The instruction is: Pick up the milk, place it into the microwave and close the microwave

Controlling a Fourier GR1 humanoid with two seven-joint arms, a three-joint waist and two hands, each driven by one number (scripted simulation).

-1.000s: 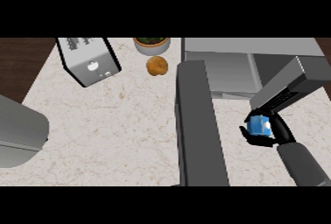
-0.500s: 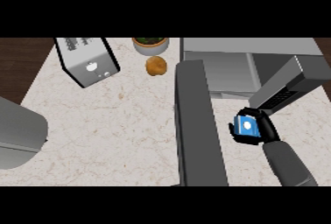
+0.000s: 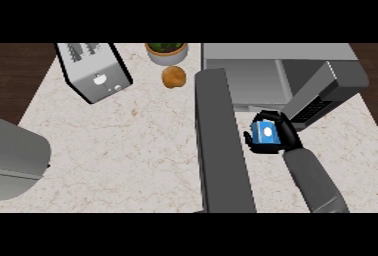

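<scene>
Head view: right hand [image 3: 286,138] is located right of centre, fingers curled around the blue milk carton [image 3: 266,132]. Carton is held over the counter [image 3: 133,150], just below the microwave [image 3: 251,82] in the upper right of the frame.

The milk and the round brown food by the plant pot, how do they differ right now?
The milk is a blue and white box; the brown food is round. The milk is held in the right hand, fingers curled round it; the brown food lies untouched on the counter. The milk is before the open microwave; the brown food sits left of it, beside the plant pot. Both are outside the microwave.
</scene>
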